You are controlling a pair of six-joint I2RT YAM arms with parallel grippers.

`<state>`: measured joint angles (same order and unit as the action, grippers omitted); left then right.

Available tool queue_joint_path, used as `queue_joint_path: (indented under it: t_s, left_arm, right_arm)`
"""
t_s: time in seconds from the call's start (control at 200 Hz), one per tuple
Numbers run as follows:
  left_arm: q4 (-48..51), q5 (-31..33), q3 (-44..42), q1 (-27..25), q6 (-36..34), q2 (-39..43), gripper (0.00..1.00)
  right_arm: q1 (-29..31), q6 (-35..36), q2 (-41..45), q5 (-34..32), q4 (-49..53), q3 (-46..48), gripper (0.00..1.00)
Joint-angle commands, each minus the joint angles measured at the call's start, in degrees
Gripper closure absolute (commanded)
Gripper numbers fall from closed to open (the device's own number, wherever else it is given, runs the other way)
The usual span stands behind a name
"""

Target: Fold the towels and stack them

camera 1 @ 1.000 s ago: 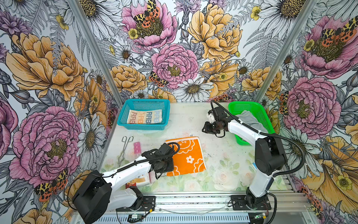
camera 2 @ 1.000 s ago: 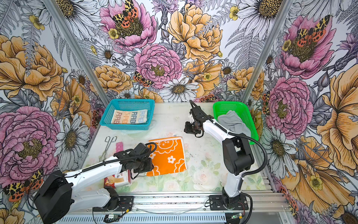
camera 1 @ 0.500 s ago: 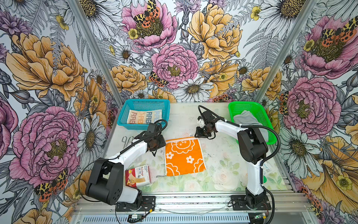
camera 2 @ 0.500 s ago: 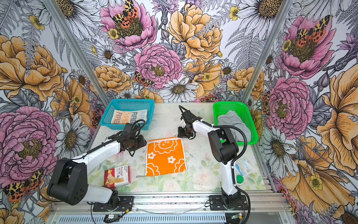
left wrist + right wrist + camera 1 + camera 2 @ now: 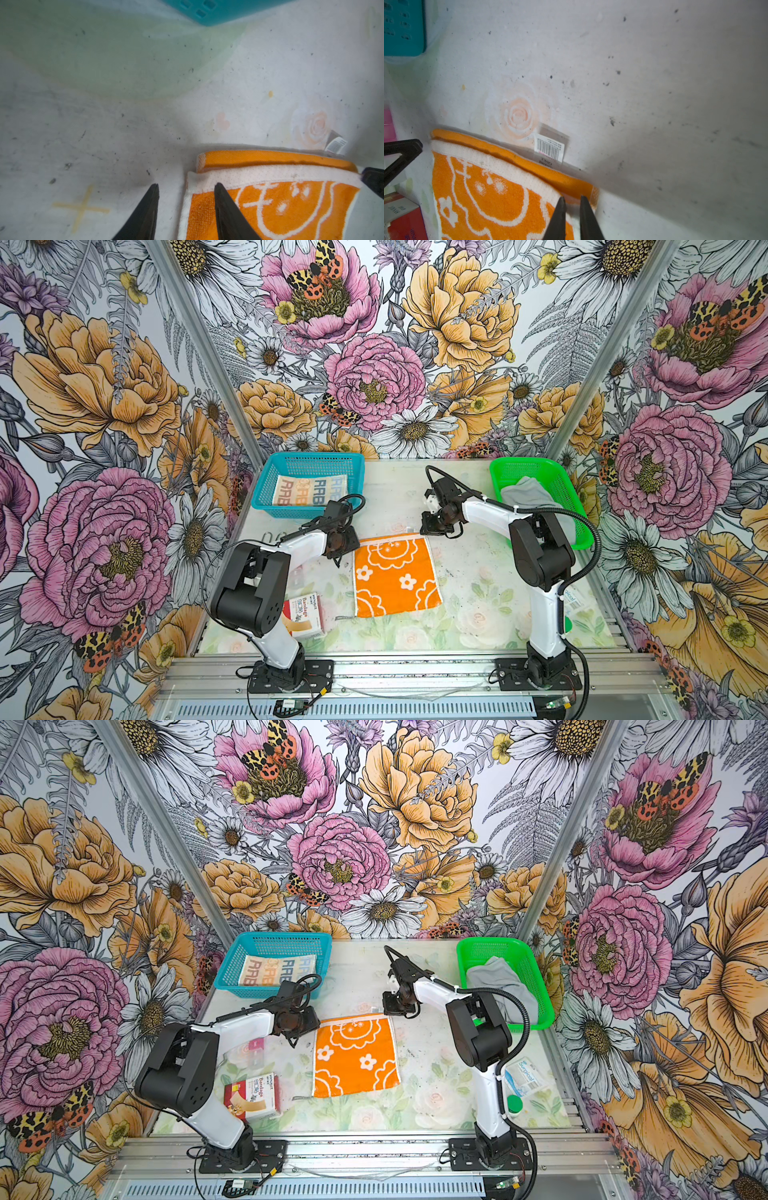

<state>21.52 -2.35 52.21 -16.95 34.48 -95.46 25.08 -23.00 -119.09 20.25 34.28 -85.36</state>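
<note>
The orange towel (image 5: pixel 395 572) lay folded near the middle of the table (image 5: pixel 478 593), its two layers showing along the far edge. A barcode tag (image 5: pixel 549 148) stuck out from under that edge. My left gripper (image 5: pixel 186 185) stood open at the towel's far left corner, one finger over the white border and the other on bare table, gripping nothing. My right gripper (image 5: pixel 572 198) sat at the far right corner with its jaws almost together. From that close angle I could not tell whether any cloth was pinched between them.

The cream towel (image 5: pixel 309 491) lay in the blue basket (image 5: pixel 266 489) at the far left corner of the table. The grey towel (image 5: pixel 528 495) was heaped in the green basket (image 5: pixel 561 485) along the right edge. A bandage box (image 5: pixel 303 614) lay near the front left corner, partly behind my left arm's elbow. A white packet (image 5: pixel 523 1077) lay by the right edge.

A second before, my left arm had stretched low across the front left of the table, hiding the box, and my right gripper had been nearer the green basket. Both had since come to the towel's far edge.

The table was pale, with a faded rose print, dark specks and a yellow cross (image 5: pixel 82 207). The walls bore big painted flowers.
</note>
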Motion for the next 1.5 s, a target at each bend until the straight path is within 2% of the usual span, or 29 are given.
queue_joint_path:
  t_s: [0.0, 0.06, 0.16, 0.36, 0.455, 0.67, 0.791, 0.846, 0.916, 1.126, 1.266, 1.436, 1.491]
  left_arm:
    - [-2.3, -0.2, 1.9, 0.2, -1.2, -1.0, 0.55]
    - [-2.2, -0.4, 2.2, -0.1, -1.4, -1.5, 0.57]
    - [-2.4, 0.3, 2.1, -0.5, -1.4, -2.0, 0.57]
    - [-2.7, -0.6, 2.3, -1.1, -1.3, -2.3, 0.62]
    - [-2.7, -0.8, 2.5, -1.3, -1.3, -2.5, 0.63]
    - [-2.6, -1.3, 2.6, -1.6, -1.2, -2.0, 0.81]
    - [-2.1, -0.7, 2.4, -1.7, -1.1, -0.8, 0.90]
    - [-2.1, -0.4, 2.2, -1.8, -1.2, -0.6, 0.89]
    - [-1.9, -0.6, 2.0, -1.9, -1.1, -0.8, 0.76]
    - [-2.0, -0.1, 1.9, -1.9, -1.4, -1.6, 0.75]
    - [-2.0, -0.6, 2.4, -2.1, -1.4, -1.9, 0.82]
    - [-1.7, -0.7, 2.2, -2.3, -1.2, -0.9, 1.00]
    - [-1.3, -0.4, 1.9, -2.3, -1.1, -0.1, 1.00]
  right_arm:
    - [0.4, 0.2, -1.4, 0.8, 0.1, -1.3, 0.84]
    - [0.6, 0.0, -1.5, 0.9, 0.2, -1.2, 0.84]
    - [0.7, -0.1, -1.5, 1.0, 0.1, -0.9, 0.77]
    - [1.1, 0.0, -1.2, 1.4, 0.1, -0.1, 0.77]
    - [1.2, -0.1, -1.0, 1.2, 0.1, -0.1, 0.86]
    - [1.2, -0.3, -0.7, 1.1, 0.2, -0.3, 0.99]
    - [1.2, -0.4, -0.4, 1.1, 0.2, -0.3, 1.00]
    - [1.3, -0.5, -0.2, 0.9, 0.2, -0.3, 1.00]
    - [1.3, -0.5, -0.2, 0.9, 0.2, -0.3, 1.00]
    - [1.3, -0.6, -0.2, 1.3, 0.3, -0.2, 1.00]
    - [1.3, -0.6, -0.2, 1.4, 0.3, -0.2, 1.00]
    - [1.3, -0.7, 0.0, 1.4, 0.3, -0.3, 1.00]
    - [1.3, -0.6, 0.2, 1.3, 0.3, -0.4, 1.00]
